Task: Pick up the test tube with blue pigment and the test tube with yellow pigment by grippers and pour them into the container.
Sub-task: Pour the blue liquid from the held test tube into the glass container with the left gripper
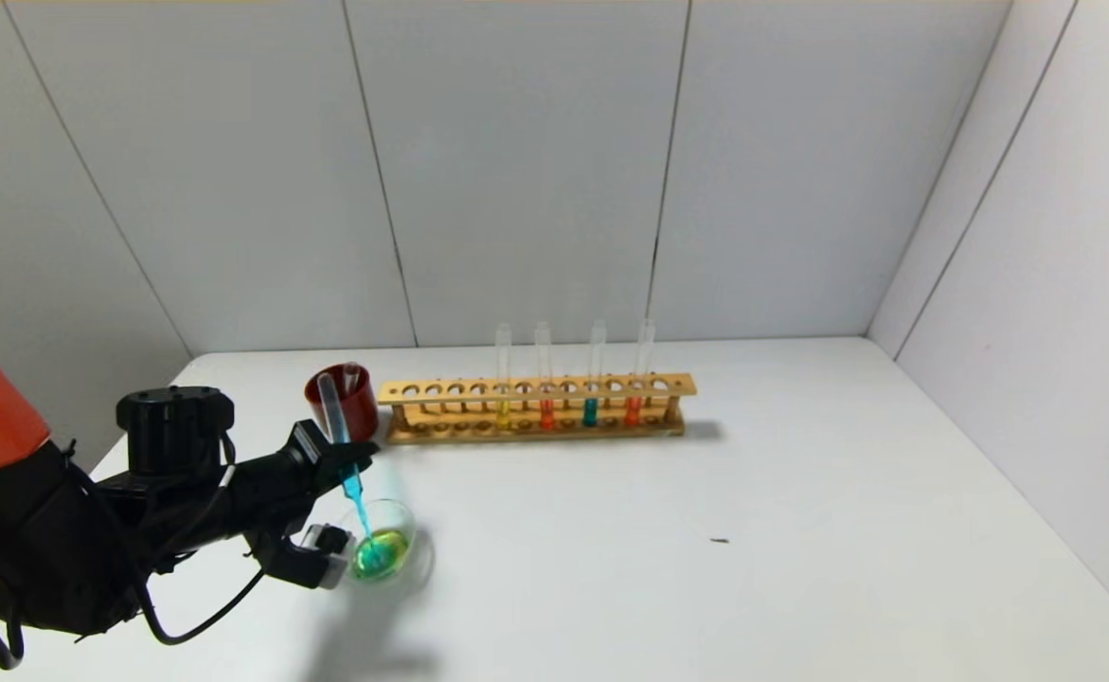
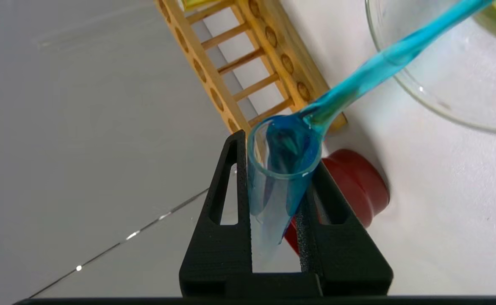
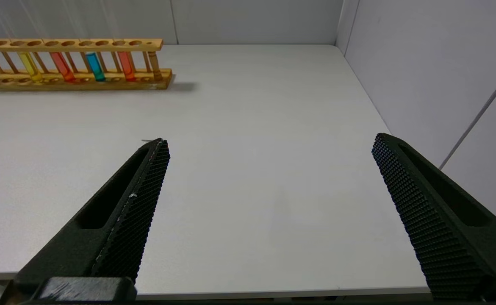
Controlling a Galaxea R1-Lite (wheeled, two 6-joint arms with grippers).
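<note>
We have the left end effector (image 2: 279,182) pinching the test tube with blue pigment (image 1: 338,417), tipped over the container (image 1: 385,547) at the near left of the worktop (image 1: 753,530), a blue stream (image 2: 383,63) running into liquid that already looks yellow-green. That suggests the yellow pour is done, though a test tube with yellow pigment (image 1: 503,379) stands in the rack (image 1: 535,407). Our right end effector (image 3: 269,190) hangs spread and empty over the near right.

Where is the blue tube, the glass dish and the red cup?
test tube with blue pigment (image 1: 334,409): head view, on its clear upper part above the end effector.
container (image 1: 402,516): head view, on its bare glass rim.
red cup (image 1: 361,409): head view, on its outer wall.
</note>
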